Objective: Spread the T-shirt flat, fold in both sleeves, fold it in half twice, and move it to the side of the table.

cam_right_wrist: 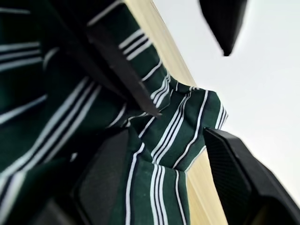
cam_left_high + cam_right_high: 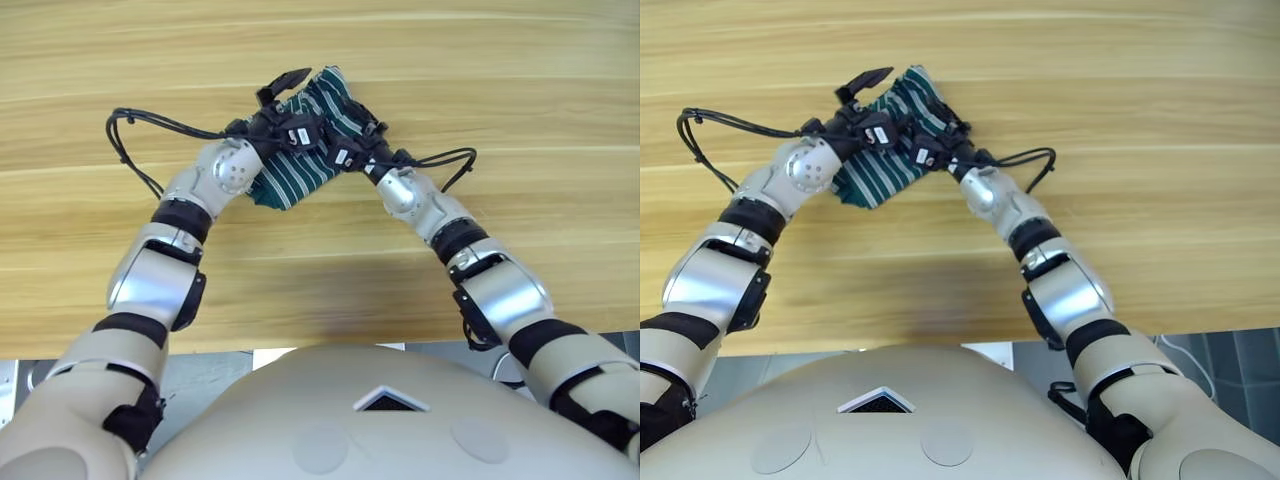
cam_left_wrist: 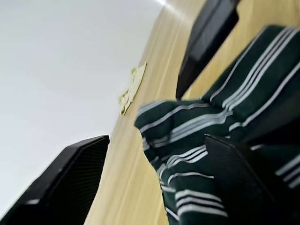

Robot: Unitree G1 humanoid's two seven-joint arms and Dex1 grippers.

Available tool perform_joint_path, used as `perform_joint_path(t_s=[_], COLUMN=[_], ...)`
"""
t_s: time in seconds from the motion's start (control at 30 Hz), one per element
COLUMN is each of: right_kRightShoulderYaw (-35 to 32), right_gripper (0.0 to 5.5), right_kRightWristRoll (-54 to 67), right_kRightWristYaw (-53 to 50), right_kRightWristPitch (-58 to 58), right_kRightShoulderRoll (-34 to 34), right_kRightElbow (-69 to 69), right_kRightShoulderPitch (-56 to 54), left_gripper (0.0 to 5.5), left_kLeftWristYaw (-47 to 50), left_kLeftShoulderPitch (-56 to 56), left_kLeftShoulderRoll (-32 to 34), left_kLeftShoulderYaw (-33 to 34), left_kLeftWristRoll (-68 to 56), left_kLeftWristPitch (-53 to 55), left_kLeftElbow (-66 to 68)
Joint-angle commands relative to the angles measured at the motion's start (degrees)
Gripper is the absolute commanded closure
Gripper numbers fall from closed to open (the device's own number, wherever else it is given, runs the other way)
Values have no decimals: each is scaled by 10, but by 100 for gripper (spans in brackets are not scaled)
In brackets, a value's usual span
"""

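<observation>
Green striped T-shirt [image 2: 295, 178] bunched, wood table [image 2: 520, 80] on every side

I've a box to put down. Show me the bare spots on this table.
Bare table: the far strip beyond the T-shirt, left of the cable loop, right of the right gripper, and the near strip between the arms. Crowded: the middle, where it and the left gripper meet on the T-shirt.

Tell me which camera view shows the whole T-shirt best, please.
The left eye view: nearly all of the bunched T-shirt and its outline appear there, lying on the table. The right eye view shows the same. The wrist views give close striped folds, without its outline.
</observation>
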Motion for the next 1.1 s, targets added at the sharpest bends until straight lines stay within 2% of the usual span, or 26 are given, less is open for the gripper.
perform_joint_path(t_s=[0.03,0.37,0.43,0.57,0.73,0.8,0.9,1.0,1.1], right_kRightShoulderYaw=[10,4,-31,-138,-177,-184,-161,-143,-141], right_gripper=[256,256,256,256,256,256,256,256,256], right_kRightWristRoll=[-3,11,73,326,480,494,434,390,351], right_kRightWristYaw=[1,2,38,210,315,322,311,317,300], right_kRightWristPitch=[5,-1,-31,-11,107,146,157,144,122], right_kRightShoulderRoll=[1,-6,6,34,19,14,15,26,33], right_kRightElbow=[9,4,-21,-167,-395,-449,-406,-305,-185], right_kRightShoulderPitch=[-2,-5,3,47,124,137,119,71,1], left_gripper=[174,174,174,174,174,174,174,174,174], left_kLeftWristYaw=[20,98,99,81,59,55,49,57,57], left_kLeftShoulderPitch=[-31,-64,-64,-65,-57,-57,-65,-66,-37], left_kLeftShoulderRoll=[-8,20,20,16,11,8,2,5,8], left_kLeftShoulderYaw=[-7,9,12,26,46,62,105,159,166], left_kLeftWristRoll=[2,-12,-17,-37,-60,-77,-126,-182,-190], left_kLeftWristPitch=[1,2,-14,-31,7,-2,-29,-38,-98], left_kLeftElbow=[81,162,162,166,191,191,183,175,143])
